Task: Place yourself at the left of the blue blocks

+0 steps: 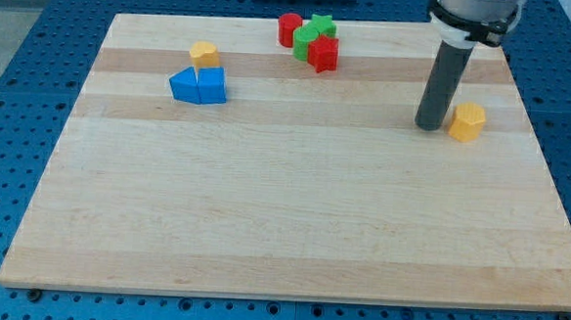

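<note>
Two blue blocks (198, 85) sit touching each other on the far-left part of the wooden board (292, 219), the left one wedge-like and the right one closer to a cube. My tip (429, 125) rests on the board well apart from them, far over on the right side, so the blue pair lies a long way to its left at roughly the same depth. Being a plain rod, it grasps nothing and is not pressing against any block. Just to its right, nearly touching, stands a yellow hexagonal block (467, 122). A smaller yellow block (204, 53) sits just behind the blue pair. At the far edge, near the middle, a cluster gathers: a red cylinder (289, 29), a green star-shaped block (321, 28), a green rounded block (303, 41) and a red star-shaped block (322, 53), packed close together.
</note>
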{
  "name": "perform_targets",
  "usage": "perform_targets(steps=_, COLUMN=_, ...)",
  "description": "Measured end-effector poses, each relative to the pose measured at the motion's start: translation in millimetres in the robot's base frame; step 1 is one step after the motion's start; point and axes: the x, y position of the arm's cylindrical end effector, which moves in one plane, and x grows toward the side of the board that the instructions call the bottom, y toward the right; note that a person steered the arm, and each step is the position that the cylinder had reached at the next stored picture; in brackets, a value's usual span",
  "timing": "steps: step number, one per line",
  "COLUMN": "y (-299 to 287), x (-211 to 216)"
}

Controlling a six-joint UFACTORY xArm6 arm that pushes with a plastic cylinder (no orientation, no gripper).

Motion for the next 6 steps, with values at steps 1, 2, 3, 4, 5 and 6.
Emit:
perform_targets(steps=1, y=-14, x=0)
perform_targets(steps=2, y=-87, x=12)
perform_targets(steps=3, y=-196, x=36)
perform_targets(steps=4, y=-305, x=31)
perform_targets(steps=5, y=-376, x=-20)
perform_targets(steps=6, y=-396, x=-63)
